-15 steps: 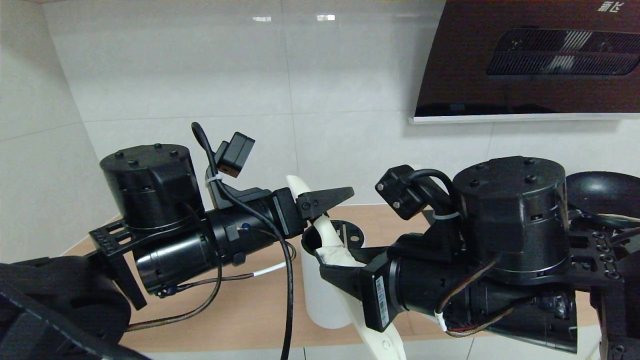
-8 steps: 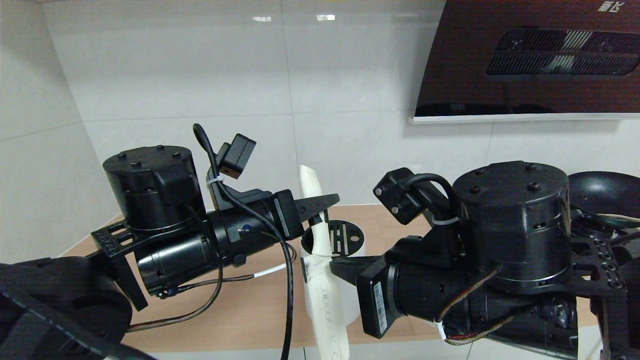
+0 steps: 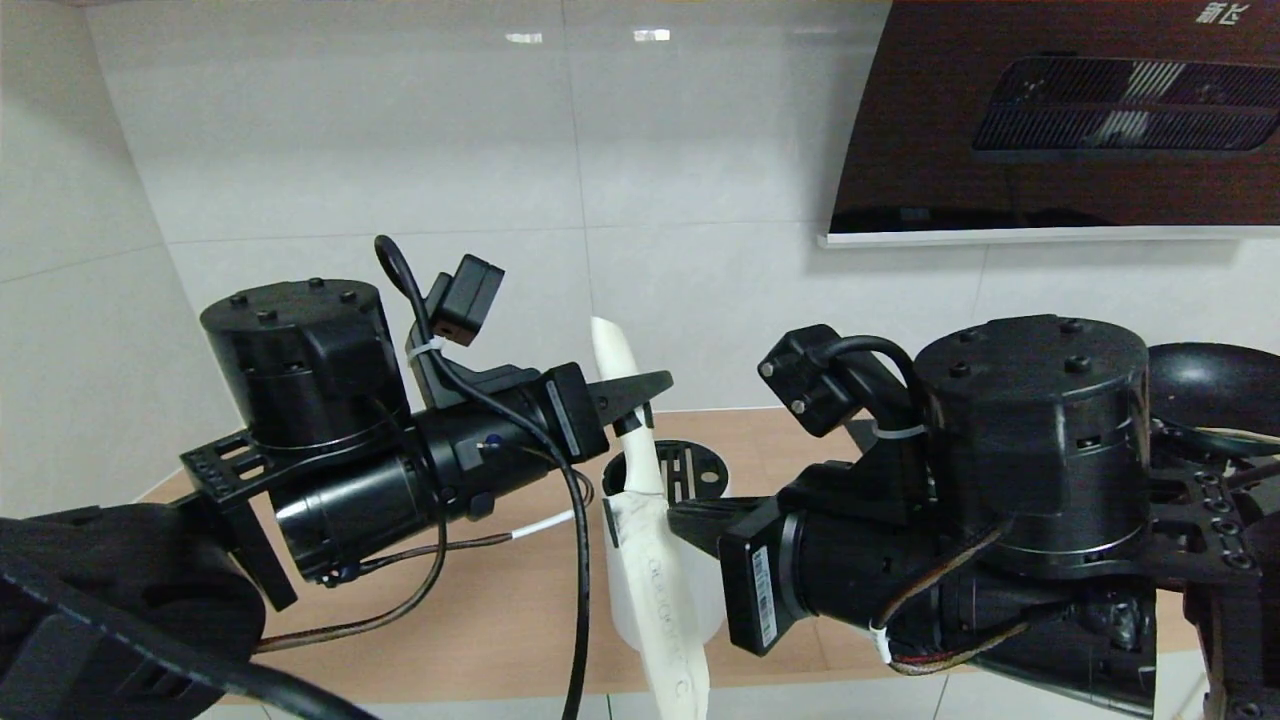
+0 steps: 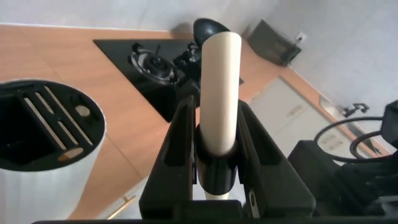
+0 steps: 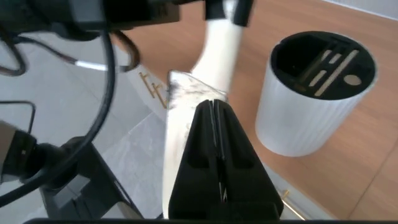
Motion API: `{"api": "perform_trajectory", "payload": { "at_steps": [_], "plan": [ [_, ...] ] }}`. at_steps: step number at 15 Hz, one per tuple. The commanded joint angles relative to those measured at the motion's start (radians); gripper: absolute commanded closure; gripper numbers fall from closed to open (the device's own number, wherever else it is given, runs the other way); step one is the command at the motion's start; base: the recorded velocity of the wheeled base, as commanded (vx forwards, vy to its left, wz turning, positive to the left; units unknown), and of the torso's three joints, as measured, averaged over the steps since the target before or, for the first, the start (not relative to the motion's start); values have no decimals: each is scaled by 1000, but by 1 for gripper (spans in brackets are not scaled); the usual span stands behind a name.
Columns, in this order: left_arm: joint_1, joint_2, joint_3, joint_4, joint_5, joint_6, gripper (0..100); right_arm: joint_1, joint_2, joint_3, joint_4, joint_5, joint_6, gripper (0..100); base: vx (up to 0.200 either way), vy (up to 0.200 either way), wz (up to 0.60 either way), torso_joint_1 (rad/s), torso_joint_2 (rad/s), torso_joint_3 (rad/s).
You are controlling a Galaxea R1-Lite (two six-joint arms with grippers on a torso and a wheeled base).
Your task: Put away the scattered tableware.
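Note:
A white knife with a cream handle (image 3: 620, 385) and pale blade (image 3: 668, 610) stands nearly upright in front of the knife holder (image 3: 692, 466), a white cylinder with a slotted black top. My left gripper (image 3: 636, 398) is shut on the handle (image 4: 217, 81), which rises between its fingers. My right gripper (image 3: 688, 520) is shut on the blade (image 5: 186, 93) lower down, its jaws slightly apart. The holder (image 4: 43, 146) sits on the wooden counter just behind the knife, and in the right wrist view the holder (image 5: 320, 93) lies beyond the blade.
A black wok (image 3: 1212, 385) sits at the right on a gas stove (image 4: 155, 62). A dark range hood (image 3: 1060, 120) hangs on the tiled wall above it. The counter edge (image 3: 480, 690) runs close below the holder.
The knife has swung from a slant to nearly upright, its blade end moving left. The left gripper has closed in on the handle and risen a little.

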Motion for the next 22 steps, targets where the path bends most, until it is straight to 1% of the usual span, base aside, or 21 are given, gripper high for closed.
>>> {"api": "perform_trajectory", "payload": {
  "at_steps": [1, 2, 4, 5, 6, 8, 9, 10, 11, 12, 14, 16, 17, 18, 19, 20, 21, 22],
  "plan": [
    [0, -4, -24, 3, 15, 1, 100, -10, -9, -2, 0, -3, 1, 0, 0, 0, 0, 0, 0, 0],
    [3, -4, -47, 22, 35, 1, 100, -24, -21, -2, 0, -3, 1, 0, 0, 0, 0, 0, 0, 0],
    [24, -4, -144, 126, 119, 7, 100, -81, -70, 6, 0, -6, -2, 0, 0, 0, 0, 0, 0, 0],
    [33, -1, -188, 168, 153, 19, 100, -107, -88, 10, 0, -6, -2, 0, 0, 0, 0, 0, 0, 0],
    [46, 21, -282, 237, 216, 62, 100, -161, -125, 20, 0, -4, -5, 0, 0, 0, 0, 0, 0, 0],
    [52, 56, -377, 287, 308, 127, 100, -217, -160, 21, 3, -3, -6, 0, 0, 0, 0, 0, 0, 0],
    [50, 90, -441, 318, 398, 187, 100, -262, -182, 21, 7, 2, -6, 0, 0, 0, 0, 0, 0, 0],
    [49, 99, -453, 323, 427, 207, 100, -269, -186, 21, 7, 3, -6, 0, 0, 0, 0, 0, 0, 0],
    [38, 119, -481, 327, 506, 269, 100, -282, -188, 20, 7, 3, -6, 0, 0, 0, 0, 0, 0, 0],
    [24, 131, -495, 329, 573, 302, 100, -283, -182, 20, 7, 3, -6, 0, 0, 0, 0, 0, 0, 0],
    [-11, 147, -504, 329, 676, 352, 100, -297, -163, 20, 3, 3, -8, 0, 0, 0, 0, 0, 0, 0],
    [-59, 182, -513, 316, 779, 404, 100, -303, -151, 18, 3, 2, -8, 0, 0, 0, 0, 0, 0, 0],
    [-68, 200, -513, 306, 811, 421, 100, -303, -151, 18, 3, 2, -8, 0, 0, 0, 0, 0, 0, 0],
    [-69, 211, -512, 295, 820, 431, 100, -303, -151, 18, 3, 2, -8, 0, 0, 0, 0, 0, 0, 0],
    [-71, 256, -510, 227, 826, 444, 100, -303, -148, 20, 3, 2, -8, 0, 0, 0, 0, 0, 0, 0],
    [-71, 279, -509, 177, 832, 469, 100, -303, -145, 20, 3, 2, -8, 0, 0, 0, 0, 0, 0, 0],
    [-66, 308, -509, 102, 858, 512, 100, -303, -139, 20, 3, 0, -8, 0, 0, 0, 0, 0, 0, 0],
    [-62, 329, -507, 48, 877, 544, 100, -303, -137, 20, 1, 0, -8, 0, 0, 0, 0, 0, 0, 0]
  ]
}}
